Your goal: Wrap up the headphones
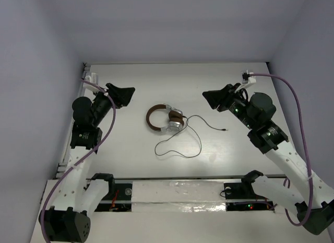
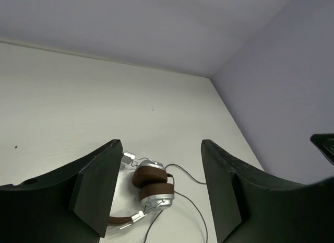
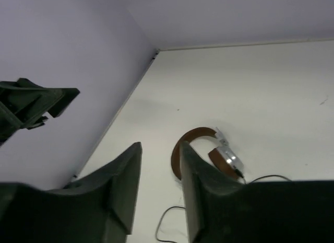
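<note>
The headphones (image 1: 164, 119) lie flat mid-table, with a brown headband to the left and silver earcups with brown pads folded together. The thin dark cord (image 1: 180, 145) trails loose toward me in a wide loop, and its plug (image 1: 223, 130) lies to the right. My left gripper (image 1: 128, 96) hovers open and empty to the headphones' left. In the left wrist view the headphones (image 2: 154, 188) show between the fingers (image 2: 99, 191). My right gripper (image 1: 209, 101) hovers open and empty to their right, its gap narrower. The right wrist view shows the headband (image 3: 197, 134) and the cord (image 3: 167, 222).
A thick purple cable (image 1: 297, 112) runs from the white camera mount on the right wrist down the right arm. A second camera mount sits on the left wrist. Walls enclose the table's back and sides. The arm bases stand along a rail (image 1: 177, 191) at the near edge.
</note>
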Action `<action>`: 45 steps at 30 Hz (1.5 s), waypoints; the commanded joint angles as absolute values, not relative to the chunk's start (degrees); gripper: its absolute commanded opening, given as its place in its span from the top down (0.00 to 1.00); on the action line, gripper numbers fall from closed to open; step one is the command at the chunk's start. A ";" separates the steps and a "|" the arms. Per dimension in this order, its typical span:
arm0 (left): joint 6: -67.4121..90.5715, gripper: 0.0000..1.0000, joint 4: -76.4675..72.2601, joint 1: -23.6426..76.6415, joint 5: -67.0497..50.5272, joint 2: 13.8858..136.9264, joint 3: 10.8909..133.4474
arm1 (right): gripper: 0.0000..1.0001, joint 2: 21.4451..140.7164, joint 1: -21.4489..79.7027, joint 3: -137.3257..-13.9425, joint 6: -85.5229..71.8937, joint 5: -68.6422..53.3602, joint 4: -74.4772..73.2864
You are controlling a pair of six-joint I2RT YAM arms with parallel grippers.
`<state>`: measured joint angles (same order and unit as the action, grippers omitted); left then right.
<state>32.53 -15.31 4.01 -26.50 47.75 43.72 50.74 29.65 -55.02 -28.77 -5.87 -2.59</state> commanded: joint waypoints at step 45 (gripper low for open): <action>17.75 0.68 10.73 23.28 -0.97 97.37 64.42 | 0.44 48.51 30.15 -45.79 -31.03 -11.77 5.54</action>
<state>16.49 12.86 22.20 -1.02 96.03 61.54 48.47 29.71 -46.00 -30.89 -9.96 1.34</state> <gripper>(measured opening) 0.326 0.564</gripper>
